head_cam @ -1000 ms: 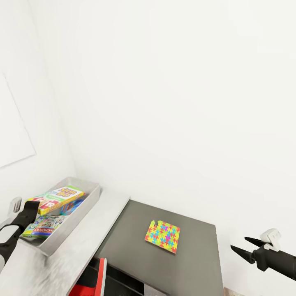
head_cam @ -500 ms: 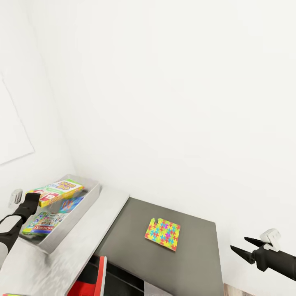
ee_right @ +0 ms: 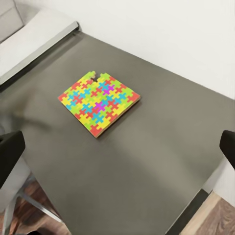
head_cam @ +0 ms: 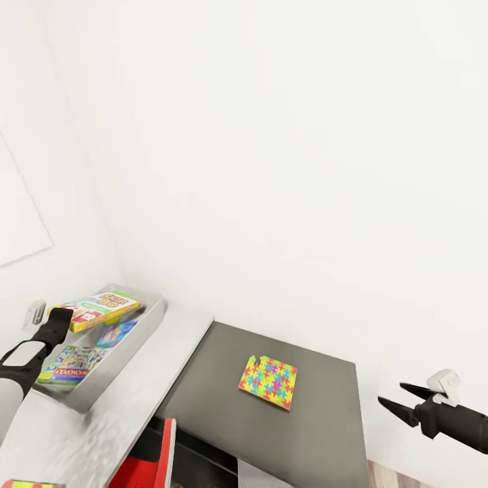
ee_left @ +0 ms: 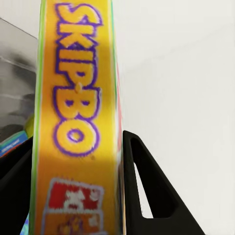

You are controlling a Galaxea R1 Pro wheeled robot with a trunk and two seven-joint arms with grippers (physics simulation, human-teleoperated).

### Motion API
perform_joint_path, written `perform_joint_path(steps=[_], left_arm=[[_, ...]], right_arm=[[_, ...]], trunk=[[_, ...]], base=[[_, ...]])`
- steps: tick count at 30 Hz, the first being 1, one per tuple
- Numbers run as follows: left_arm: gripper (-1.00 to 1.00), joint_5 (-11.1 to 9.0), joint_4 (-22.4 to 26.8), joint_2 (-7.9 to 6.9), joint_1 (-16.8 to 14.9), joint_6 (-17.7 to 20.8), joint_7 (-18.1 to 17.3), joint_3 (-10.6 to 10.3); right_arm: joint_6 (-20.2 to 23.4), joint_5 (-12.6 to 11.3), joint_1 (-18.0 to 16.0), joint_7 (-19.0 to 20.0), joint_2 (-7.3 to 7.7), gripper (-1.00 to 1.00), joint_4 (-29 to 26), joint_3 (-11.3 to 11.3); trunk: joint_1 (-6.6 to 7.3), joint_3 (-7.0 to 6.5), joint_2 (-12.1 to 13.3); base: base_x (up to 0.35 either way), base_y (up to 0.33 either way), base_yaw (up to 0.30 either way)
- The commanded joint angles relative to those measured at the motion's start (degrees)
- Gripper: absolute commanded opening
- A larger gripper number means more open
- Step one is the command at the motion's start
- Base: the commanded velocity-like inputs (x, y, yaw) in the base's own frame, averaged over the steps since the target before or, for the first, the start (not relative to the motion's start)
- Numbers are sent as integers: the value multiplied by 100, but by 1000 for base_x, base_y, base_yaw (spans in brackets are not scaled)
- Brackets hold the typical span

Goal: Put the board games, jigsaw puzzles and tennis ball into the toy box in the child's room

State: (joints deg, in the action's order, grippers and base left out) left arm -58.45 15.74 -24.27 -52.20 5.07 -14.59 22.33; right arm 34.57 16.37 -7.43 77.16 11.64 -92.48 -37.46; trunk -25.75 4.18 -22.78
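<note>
While the yellow-green board game (head_cam: 95, 310) is pinched in the left tool (head_cam: 55, 318) above the toy box (head_cam: 129, 349), stowing is judged underway; a release is called for next. Below the spread right tool (head_cam: 393, 400), a jigsaw puzzle (head_cam: 268, 382) lies on the surface (head_cam: 318, 434).

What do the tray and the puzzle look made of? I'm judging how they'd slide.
The tray looks like smooth grey metal or plastic: its sloping walls carry a soft sheen. The puzzle looks like thin matte printed cardboard, with a pale edge showing; its surface gives no glare. Both are renders, so this is a guess.
</note>
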Motion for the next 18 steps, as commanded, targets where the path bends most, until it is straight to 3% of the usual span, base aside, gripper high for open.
perform_joint_path(steps=[1, 18], left_arm=[[-100, -49, -8, 1, -11, 47, -28, 35], [-100, -43, -19, 1, -19, 38, -24, 34]], right_arm=[[62, 36, -45, 54, 3, 100, -7, -7], [76, 33, -118, 248, 15, 100, -7, -15]], trunk=[[-4, 22, -14], [-4, 174, -14]], base=[[0, 0, 0], [0, 0, 0]])
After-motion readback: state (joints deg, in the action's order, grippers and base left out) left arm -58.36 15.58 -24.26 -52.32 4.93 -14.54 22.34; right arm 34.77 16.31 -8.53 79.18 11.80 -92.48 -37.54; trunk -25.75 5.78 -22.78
